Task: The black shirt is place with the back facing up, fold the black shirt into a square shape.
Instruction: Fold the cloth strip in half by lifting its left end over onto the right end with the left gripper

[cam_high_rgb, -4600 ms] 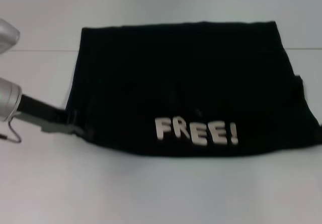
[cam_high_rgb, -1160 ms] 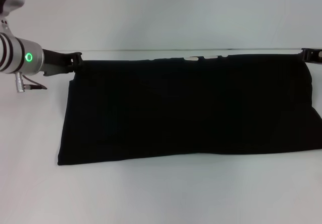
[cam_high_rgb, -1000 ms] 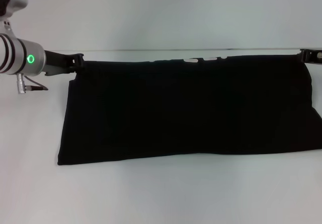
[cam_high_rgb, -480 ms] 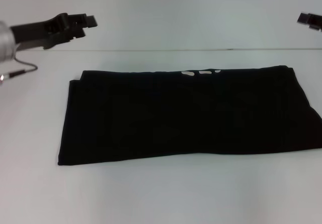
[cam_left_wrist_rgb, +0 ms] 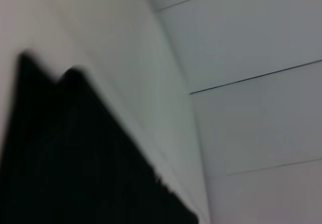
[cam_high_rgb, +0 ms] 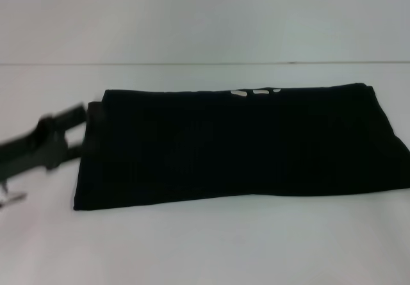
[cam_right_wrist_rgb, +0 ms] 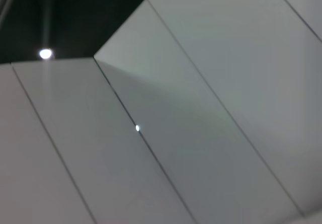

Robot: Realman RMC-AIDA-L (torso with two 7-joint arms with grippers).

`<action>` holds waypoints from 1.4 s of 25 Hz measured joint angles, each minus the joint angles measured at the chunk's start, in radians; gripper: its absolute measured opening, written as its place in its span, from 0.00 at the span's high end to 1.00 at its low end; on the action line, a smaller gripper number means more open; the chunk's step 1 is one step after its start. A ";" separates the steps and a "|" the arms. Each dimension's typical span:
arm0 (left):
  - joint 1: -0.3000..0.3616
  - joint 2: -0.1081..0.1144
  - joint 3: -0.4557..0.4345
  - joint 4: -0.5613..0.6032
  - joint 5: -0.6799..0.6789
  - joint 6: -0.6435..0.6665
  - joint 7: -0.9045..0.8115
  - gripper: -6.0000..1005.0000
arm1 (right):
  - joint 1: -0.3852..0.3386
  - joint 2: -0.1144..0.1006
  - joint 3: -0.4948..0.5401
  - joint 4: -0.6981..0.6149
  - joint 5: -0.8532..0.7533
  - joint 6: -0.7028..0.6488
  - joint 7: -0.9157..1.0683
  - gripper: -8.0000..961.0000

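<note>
Since half a second ago, our left gripper (cam_high_rgb: 67,131) has dropped from above the far edge; its jaws, seemingly parted though blurred, now sit just beside the black shirt (cam_high_rgb: 237,144), folded flat on the table (cam_high_rgb: 205,246). Our right gripper is out of view.

The left gripper (cam_high_rgb: 72,131), blurred, reaches in low from the left side of the head view, its two dark fingers (cam_high_rgb: 64,116) spread apart and pointing at the left edge of the black shirt (cam_high_rgb: 243,144), while the right arm is out of sight.
</note>
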 joint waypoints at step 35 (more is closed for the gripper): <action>0.106 -0.045 -0.161 0.053 0.278 -0.050 -0.370 0.16 | -0.024 -0.128 0.030 -0.051 -0.252 0.016 0.171 0.13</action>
